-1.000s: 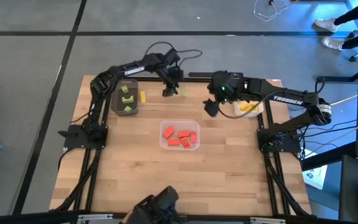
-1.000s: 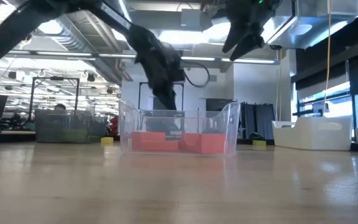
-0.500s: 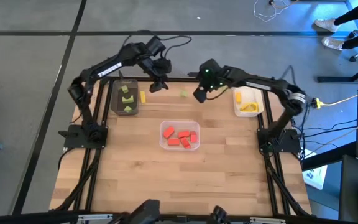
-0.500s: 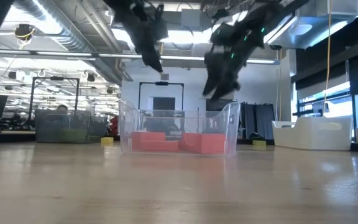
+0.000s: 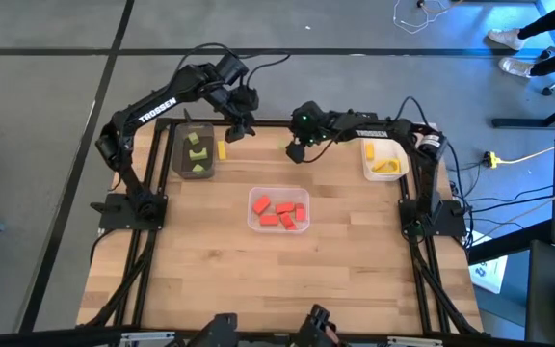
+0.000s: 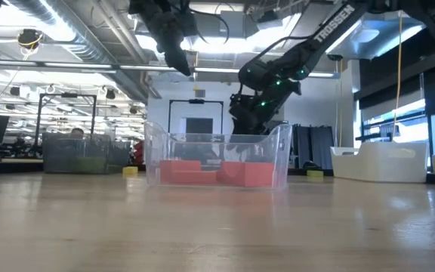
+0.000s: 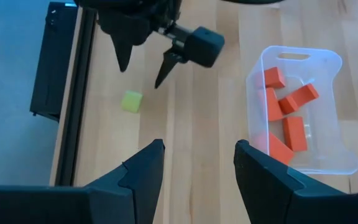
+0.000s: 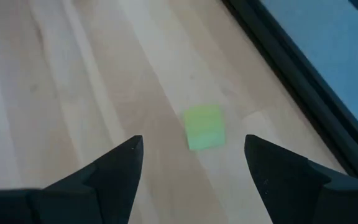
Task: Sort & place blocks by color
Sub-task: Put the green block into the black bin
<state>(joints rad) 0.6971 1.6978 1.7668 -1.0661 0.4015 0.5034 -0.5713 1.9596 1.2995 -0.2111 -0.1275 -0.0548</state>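
High view: the empty, spread right gripper [image 5: 297,151] hung near the wooden table's [image 5: 210,270] far edge, the left gripper [image 5: 231,132] nearby. Right wrist view: a small light-green cube block [image 8: 204,127] lay between wide fingers. Left wrist view: parted, empty fingers [image 7: 143,168] faced bare wood beside the clear plastic tray [image 7: 328,165].

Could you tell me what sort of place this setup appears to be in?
Most likely a robotics lab or open industrial workspace. The low view shows exposed ceiling ducts and strip lights, with workstations behind. The wooden table carries two Trossen-marked arms and stands on a grey floor with cables trailing across it.
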